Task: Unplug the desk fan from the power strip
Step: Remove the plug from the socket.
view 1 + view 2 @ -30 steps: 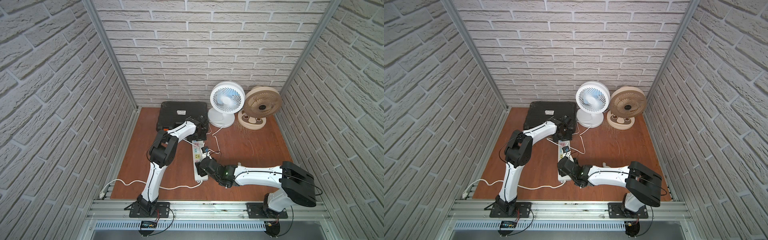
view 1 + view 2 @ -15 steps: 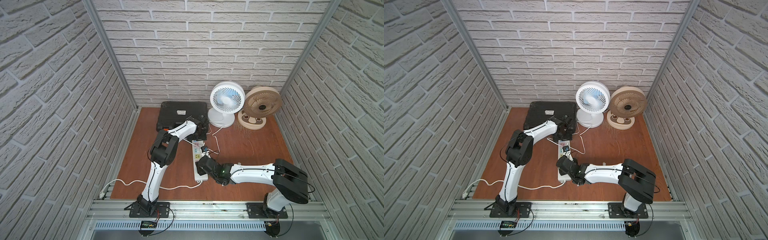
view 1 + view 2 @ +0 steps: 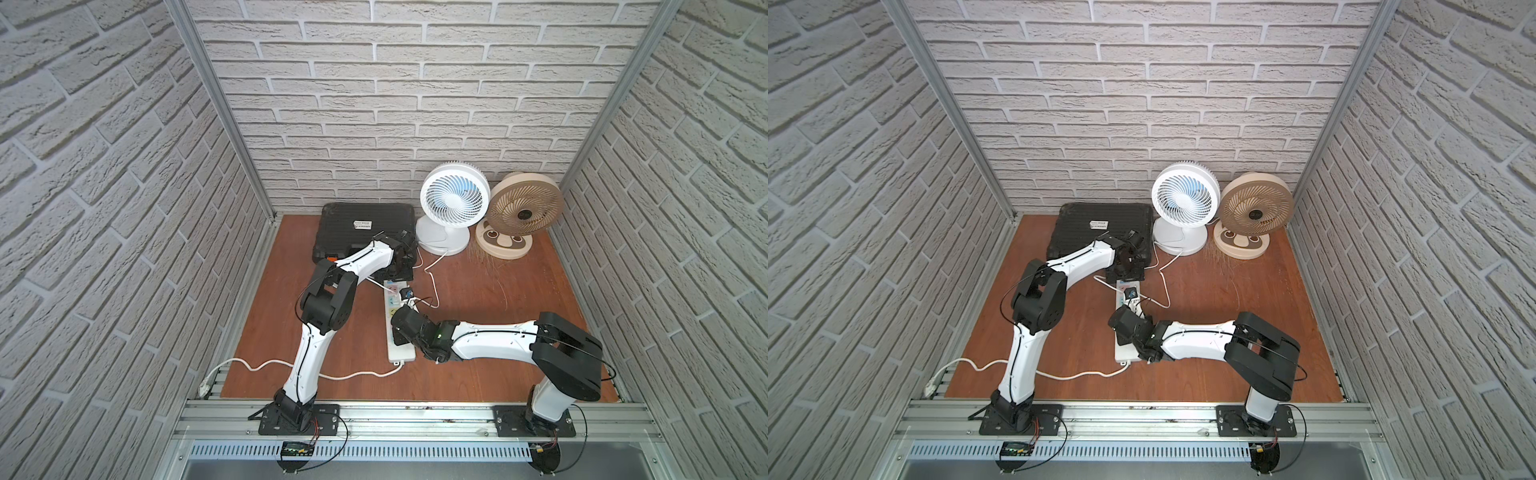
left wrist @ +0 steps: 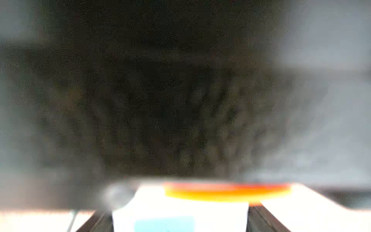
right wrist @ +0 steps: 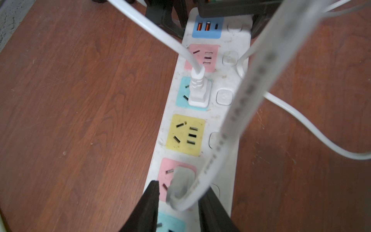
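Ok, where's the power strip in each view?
Both top views: power strip lies lengthwise, just below picture centre.
Left wrist: blurred; probably the white, blue-patched block close under the camera.
Right wrist: fills the middle, stretching away from the fingers.
Shared landmark: right gripper straddling a plug in a pink socket.

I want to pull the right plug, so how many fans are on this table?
2. The desk fan, white, stands at the back wall next to a black case. A tan fan stands beside it in the back right corner. None seems hidden.
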